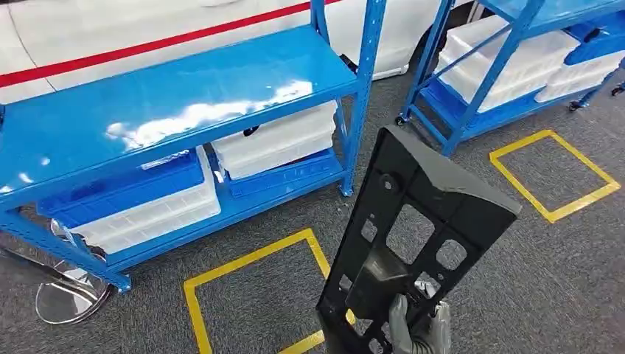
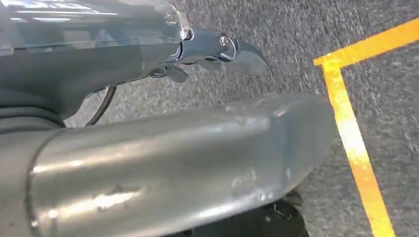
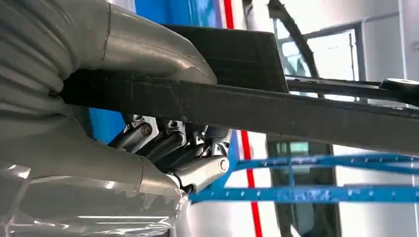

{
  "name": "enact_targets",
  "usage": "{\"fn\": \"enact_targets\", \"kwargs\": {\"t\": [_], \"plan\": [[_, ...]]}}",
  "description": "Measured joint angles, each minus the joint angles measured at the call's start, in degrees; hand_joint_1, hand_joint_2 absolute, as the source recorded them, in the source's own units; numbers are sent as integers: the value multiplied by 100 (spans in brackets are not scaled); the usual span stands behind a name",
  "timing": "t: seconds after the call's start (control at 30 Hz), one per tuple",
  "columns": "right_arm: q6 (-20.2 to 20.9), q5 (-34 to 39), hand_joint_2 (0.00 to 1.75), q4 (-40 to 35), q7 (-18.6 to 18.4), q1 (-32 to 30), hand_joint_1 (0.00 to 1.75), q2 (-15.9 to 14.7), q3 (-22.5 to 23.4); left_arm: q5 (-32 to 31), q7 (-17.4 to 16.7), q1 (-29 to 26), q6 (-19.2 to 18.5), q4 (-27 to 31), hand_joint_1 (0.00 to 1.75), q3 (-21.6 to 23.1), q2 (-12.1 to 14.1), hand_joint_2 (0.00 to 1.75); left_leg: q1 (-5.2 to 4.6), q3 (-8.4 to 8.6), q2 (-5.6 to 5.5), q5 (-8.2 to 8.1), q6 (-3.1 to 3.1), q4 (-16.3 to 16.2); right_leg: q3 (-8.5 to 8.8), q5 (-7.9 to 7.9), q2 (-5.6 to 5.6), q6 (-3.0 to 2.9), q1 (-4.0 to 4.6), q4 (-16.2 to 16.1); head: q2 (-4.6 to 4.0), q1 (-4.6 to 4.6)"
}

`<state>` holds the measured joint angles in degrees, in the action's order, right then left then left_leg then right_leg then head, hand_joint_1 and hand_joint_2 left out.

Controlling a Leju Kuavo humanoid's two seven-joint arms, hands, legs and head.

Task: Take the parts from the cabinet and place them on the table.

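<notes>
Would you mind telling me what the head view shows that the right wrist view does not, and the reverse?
Head view alone: the whole black part with its cut-outs, held upright over grey carpet, the yellow floor squares, and white bins under the blue shelf.
Right wrist view alone: the thick grey thumb lying on one face of the part's edge and the darker fingers on the other face.
Both: the right robot hand gripping the black part, and blue shelving.
</notes>
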<state>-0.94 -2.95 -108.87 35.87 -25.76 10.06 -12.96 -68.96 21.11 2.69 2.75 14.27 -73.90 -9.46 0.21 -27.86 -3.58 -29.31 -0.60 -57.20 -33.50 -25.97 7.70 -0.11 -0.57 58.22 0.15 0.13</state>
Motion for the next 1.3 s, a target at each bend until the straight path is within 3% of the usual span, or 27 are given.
{"fn": "enact_targets", "kwargs": {"t": [0.03,0.07,0.1,0.13,0.2,0.23,0.27,0.33,0.37,0.4,0.5,0.53,0.6,0.63,0.7,0.73,0.77,0.83,0.87,0.9,1.03,1.07,1.1,1.13,1.2,1.23,1.3], "plan": [[91,-54,175,-4,15,-58,175,50,125,0,0,13,-11,0,0,-13,-24,0,98,1,104,55,-44,106,-33,9,39,44,40,8,0,13],[205,-107,175,-7,35,-138,175,104,268,2,2,16,-20,9,0,-26,-20,0,79,12,183,87,-64,144,-96,-120,-285,59,54,132,0,13],[318,-157,175,-15,57,-167,175,166,403,9,9,15,-31,9,0,-48,-22,0,78,-3,254,100,-88,152,-246,-348,-510,72,47,440,0,66],[427,-232,175,-13,61,-178,175,230,525,13,9,-9,-35,11,0,-66,-22,0,69,-17,347,101,-102,146,-444,-578,-626,106,25,862,0,88],[634,-354,175,-2,90,-244,175,416,842,17,-7,-33,-39,11,0,-98,-22,0,55,-29,542,97,-100,131,-774,-851,-710,153,-20,1610,0,87],[710,-419,175,0,98,-293,175,528,1061,17,-11,-33,-39,11,0,-118,-22,0,55,-40,636,92,-99,122,-784,-806,-733,172,-36,1679,0,83],[739,-457,175,4,101,-336,175,584,1207,17,-11,-26,-42,11,0,-131,-22,0,56,-42,709,79,-84,109,-670,-650,-762,183,-50,1483,0,92],[754,-483,175,18,125,-409,175,660,1403,13,-9,-12,-50,11,0,-153,-33,0,57,-27,842,45,-44,77,-106,-201,-922,173,-67,529,0,94],[752,-492,175,20,131,-425,175,695,1433,7,-9,-5,-50,11,0,-159,-35,0,43,1,903,19,-3,49,156,-174,-1230,144,-42,15,0,94],[752,-509,175,35,133,-426,175,728,1442,2,-9,-8,-50,13,0,-166,-35,0,7,-19,955,-11,41,44,161,-175,-1264,90,6,18,0,83],[750,-518,175,39,135,-474,175,809,1497,0,-7,42,-50,15,0,-192,-33,0,5,49,1112,-15,106,54,103,-163,-1057,12,43,21,2,74],[743,-525,175,39,138,-493,175,830,1523,0,-7,55,-50,17,0,-192,-35,0,7,56,1166,-35,139,49,114,-124,-982,-46,-4,-22,0,83],[734,-527,175,39,138,-515,175,879,1545,0,-4,46,-50,17,0,-199,-33,0,54,-100,594,-369,184,-325,92,-83,-875,-122,-34,-48,0,38],[736,-527,175,39,140,-510,175,903,1547,-2,-4,36,-50,17,0,-201,-33,0,59,-284,470,-617,189,-757,74,-72,-816,-139,-33,-47,0,35],[736,-527,175,44,140,-514,175,927,1549,-11,-15,10,-50,17,0,-203,-35,0,57,-681,406,-969,200,-1634,47,-60,-654,-156,-16,-37,2,35],[736,-529,175,50,140,-523,175,933,1552,-26,-35,1,-52,17,0,-203,-35,0,57,-762,405,-944,199,-1807,41,-59,-557,-155,-12,-22,0,33],[728,-529,175,50,140,-533,175,942,1552,-54,-50,-2,-52,17,0,-203,-35,0,58,-696,403,-772,194,-1659,41,-59,-469,-155,-12,-4,0,37],[717,-529,175,50,140,-539,175,955,1552,-85,-72,2,-55,18,0,-201,-33,0,70,-330,310,-250,171,-825,39,-67,-292,-143,-19,46,2,35],[710,-529,175,50,140,-542,175,964,1552,-98,-72,-2,-57,17,0,-201,-33,0,89,-131,116,-30,156,-357,31,-78,-218,-123,-22,73,0,31],[686,-529,175,50,140,-540,175,973,1552,-131,-85,-6,-63,17,0,-201,-28,0,92,-79,-192,-102,139,-179,-8,-81,-153,-74,15,118,2,24],[616,-529,175,46,144,-638,175,988,1554,-214,-103,17,-105,17,0,-186,-26,0,73,-72,60,-49,14,-105,-128,33,141,110,-26,89,0,26],[616,-529,175,46,146,-670,175,988,1560,-234,-103,31,-120,17,0,-184,-26,0,106,-69,170,-7,-42,-59,-146,-21,13,110,-45,157,2,22],[599,-529,175,31,149,-694,175,990,1565,-254,-83,33,-124,17,0,-179,-24,0,93,-66,224,12,-74,-36,-249,-192,-362,123,4,353,0,85],[586,-529,175,28,149,-691,175,990,1567,-269,-72,19,-136,17,0,-177,-24,0,75,-82,326,13,-103,-34,-434,-437,-554,147,7,741,0,116],[542,-525,175,15,151,-714,175,990,1576,-319,-55,-1,-140,17,0,-166,-24,0,36,-107,521,6,-114,-40,-814,-826,-706,174,-16,1586,0,116],[533,-522,175,15,151,-740,175,988,1593,-336,-48,-7,-138,17,0,-155,-24,0,27,-112,621,4,-117,-41,-898,-863,-728,181,-19,1805,0,112],[522,-522,175,13,153,-787,175,990,1624,-367,-35,4,-135,17,0,-127,-24,0,17,-110,779,-7,-112,-41,-643,-588,-769,164,-17,1416,0,116]]}}
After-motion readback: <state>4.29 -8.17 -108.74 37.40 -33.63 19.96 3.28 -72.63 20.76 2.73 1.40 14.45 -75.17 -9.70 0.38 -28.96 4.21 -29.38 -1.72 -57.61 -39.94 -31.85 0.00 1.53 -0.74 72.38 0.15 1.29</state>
